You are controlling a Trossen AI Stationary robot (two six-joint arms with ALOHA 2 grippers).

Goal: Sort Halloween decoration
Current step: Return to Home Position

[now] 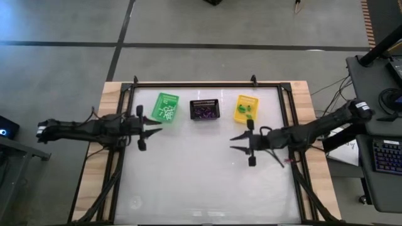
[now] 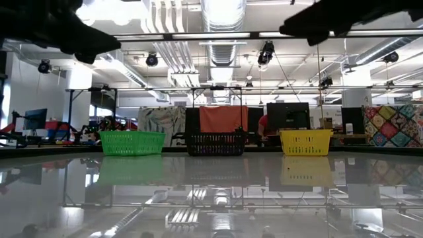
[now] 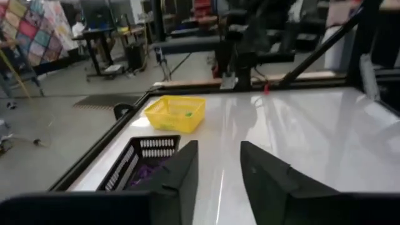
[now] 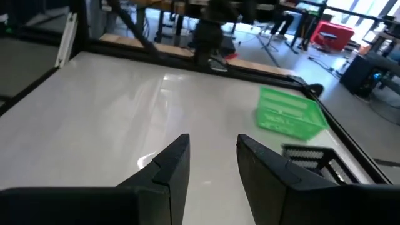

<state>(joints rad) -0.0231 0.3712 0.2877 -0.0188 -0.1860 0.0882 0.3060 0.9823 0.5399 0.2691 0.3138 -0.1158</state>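
Note:
Three small baskets stand in a row along the table's far edge: green (image 1: pixel 166 107), black (image 1: pixel 205 110) and yellow (image 1: pixel 246 108). The Halloween decoration lies inside them: white trinkets (image 1: pixel 167 113) in the green one, purple trinkets (image 3: pixel 147 170) in the black one, green trinkets (image 3: pixel 187 114) in the yellow one. My left gripper (image 1: pixel 157 130) hovers level just in front of the green basket, open, with nothing between its fingers. My right gripper (image 1: pixel 232 142) hovers level in front of the yellow basket, also open and holding nothing.
The white tabletop (image 1: pixel 195 176) is bordered by a black frame (image 1: pixel 207 83) and wooden side strips. A desk with a keyboard (image 1: pixel 384 156) stands past the table's right edge. Free surface stretches from the baskets to the near edge.

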